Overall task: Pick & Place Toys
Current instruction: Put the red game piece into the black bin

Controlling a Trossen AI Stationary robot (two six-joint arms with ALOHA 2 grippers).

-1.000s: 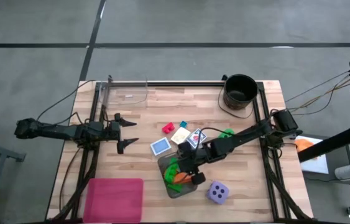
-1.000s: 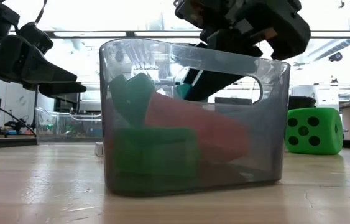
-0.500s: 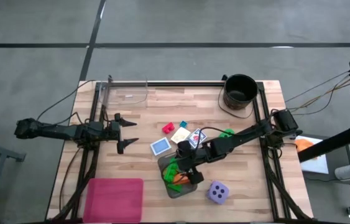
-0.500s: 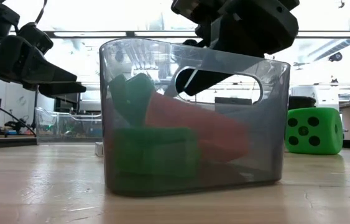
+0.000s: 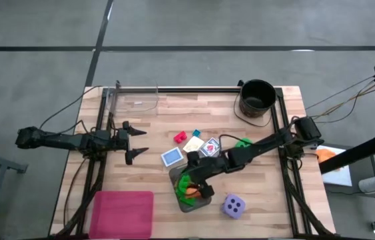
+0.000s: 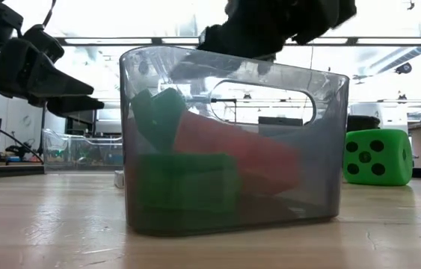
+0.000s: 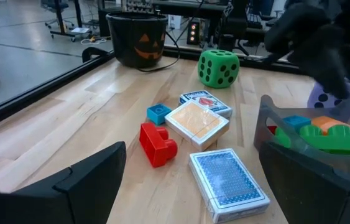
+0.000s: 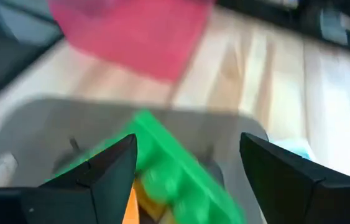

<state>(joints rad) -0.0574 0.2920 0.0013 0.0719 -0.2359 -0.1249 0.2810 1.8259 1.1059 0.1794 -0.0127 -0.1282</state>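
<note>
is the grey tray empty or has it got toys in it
Not empty: the grey tray holds green blocks and an orange block behind its clear wall.

Two dark jointed arms; left tool (image 5: 136, 143), right tool (image 5: 196, 189) black, flat wedge-shaped fingers.

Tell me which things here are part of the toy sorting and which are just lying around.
Job: red block, blue block, cards, green die, purple die, blocks in the grey tray.
Lying about: black bucket, pink bin.
</note>
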